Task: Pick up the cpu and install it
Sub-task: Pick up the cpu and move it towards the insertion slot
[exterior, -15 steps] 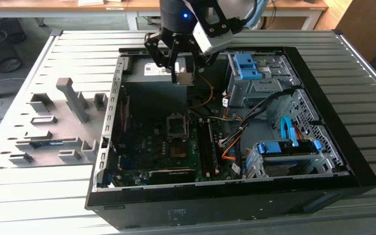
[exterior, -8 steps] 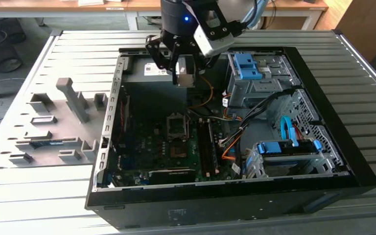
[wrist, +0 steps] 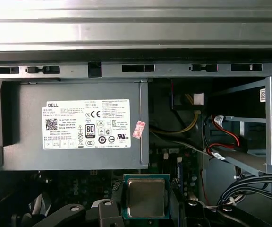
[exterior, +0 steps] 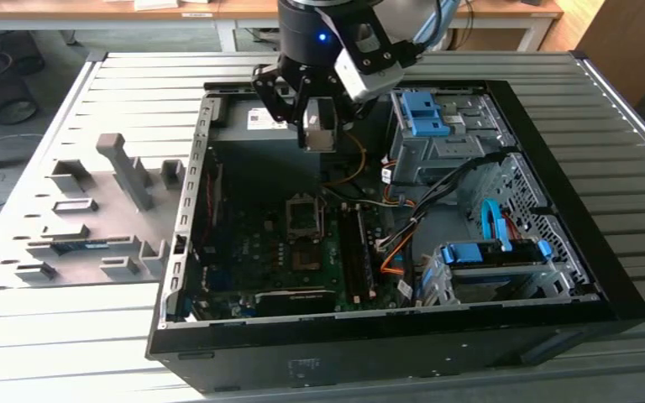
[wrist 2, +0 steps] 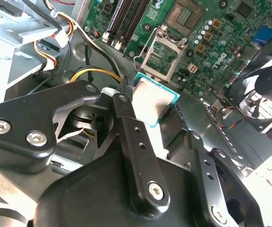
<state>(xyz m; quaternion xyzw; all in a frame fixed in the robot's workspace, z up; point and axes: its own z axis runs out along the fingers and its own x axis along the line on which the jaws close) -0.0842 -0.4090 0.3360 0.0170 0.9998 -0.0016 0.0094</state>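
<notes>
cpu (wrist 2: 156, 100) sat clamped by its edges in the tool (wrist 2: 151, 108), fingers closed on it, silver face showing in both wrist views. It hung in the air over the open computer case (exterior: 356, 365), well clear of the socket frame (wrist 2: 166, 51) on the green motherboard (wrist 2: 221, 42). Power supply (wrist: 74, 123) was near the tool. Case lay on the slatted metal surface (exterior: 132, 92)

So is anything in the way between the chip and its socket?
Nothing visible. The claw grips the cpu in open air above the motherboard, where the socket sits uncovered. The cables lie off to one side.
</notes>
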